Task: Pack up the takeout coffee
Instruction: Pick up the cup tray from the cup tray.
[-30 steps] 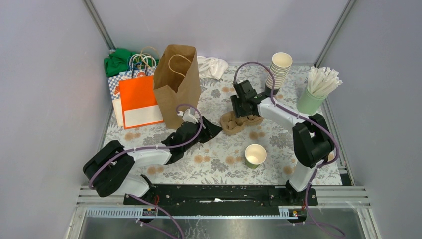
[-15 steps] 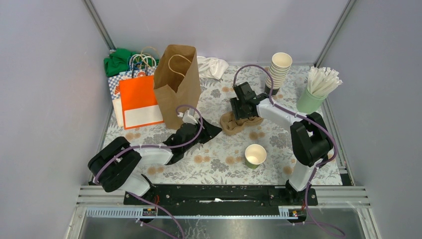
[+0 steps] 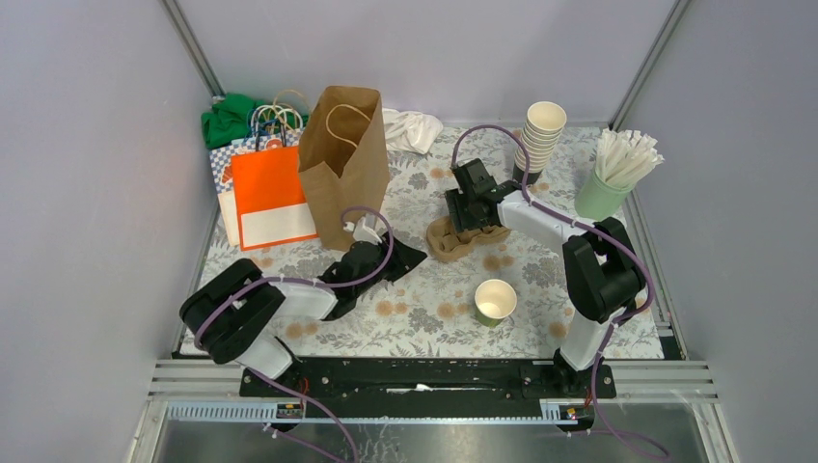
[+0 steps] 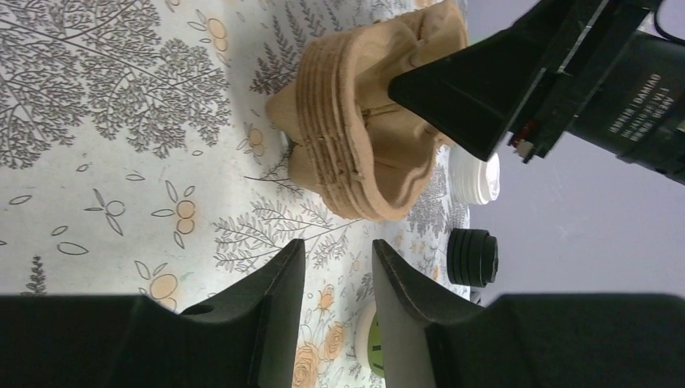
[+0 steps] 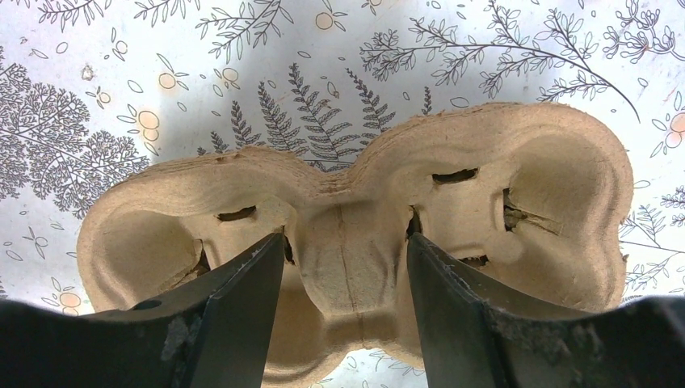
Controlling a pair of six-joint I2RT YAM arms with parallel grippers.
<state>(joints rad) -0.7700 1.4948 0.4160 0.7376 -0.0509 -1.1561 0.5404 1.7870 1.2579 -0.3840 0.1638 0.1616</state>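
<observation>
One takeout coffee cup (image 3: 495,302), dark green with a white inside and no lid, stands upright near the front right. A stack of brown pulp cup carriers (image 3: 461,238) lies mid-table. My right gripper (image 3: 467,214) hangs over it, open, its fingers astride the carrier's centre ridge (image 5: 347,234). In the right wrist view the right gripper (image 5: 343,263) has only that ridge between its fingers. My left gripper (image 3: 410,256) hovers low over the table left of the carrier stack (image 4: 363,145). In the left wrist view the left gripper (image 4: 338,267) is open and empty.
An open brown paper bag (image 3: 342,159) stands at the back left, with an orange bag (image 3: 270,198) beside it. At the back right are stacked cream cups (image 3: 540,135), black lids (image 4: 472,257) and a pale green cup of white sticks (image 3: 617,178). A white cloth (image 3: 410,130) lies behind.
The left jaws have narrowed and the left arm has shifted slightly. The right gripper has edged left and down over the carrier, its jaws a little wider.
</observation>
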